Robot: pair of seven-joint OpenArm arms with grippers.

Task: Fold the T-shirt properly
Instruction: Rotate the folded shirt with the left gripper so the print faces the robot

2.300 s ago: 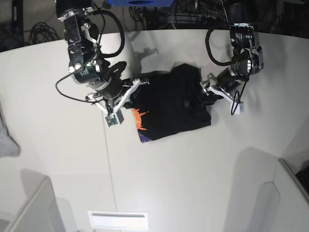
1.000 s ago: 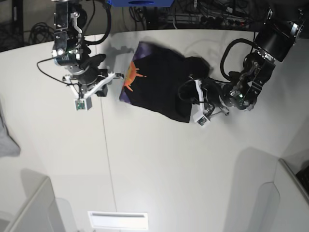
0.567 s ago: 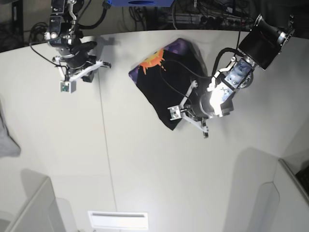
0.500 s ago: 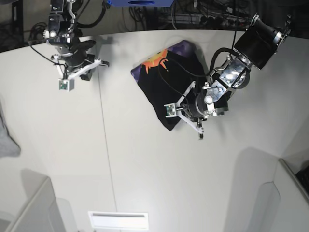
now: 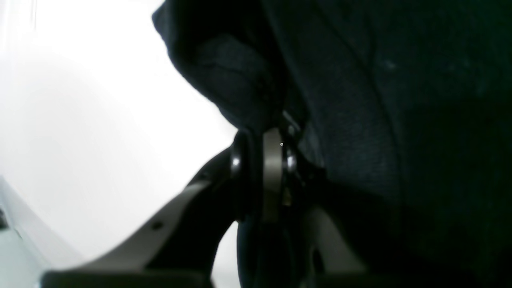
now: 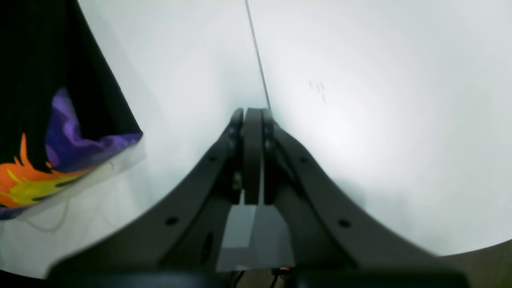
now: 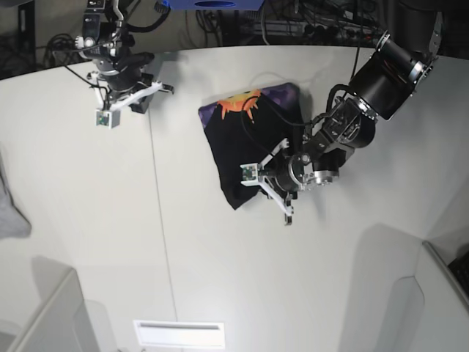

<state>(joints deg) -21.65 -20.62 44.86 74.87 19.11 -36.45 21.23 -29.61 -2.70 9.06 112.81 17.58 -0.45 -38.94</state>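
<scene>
Readable text: none could be made out in any view.
T-shirt [image 7: 249,139]: bore only a picture print, an orange sun shape on purple, with no letters or numbers.
Table [image 7: 220,264]: showed no label or sign; a few faint dark marks appeared in the right wrist view, too small to read.
Blue object at the far table edge [image 7: 209,4]: carried no legible writing.
Arms and cameras: no brand or number could be read on them.
</scene>
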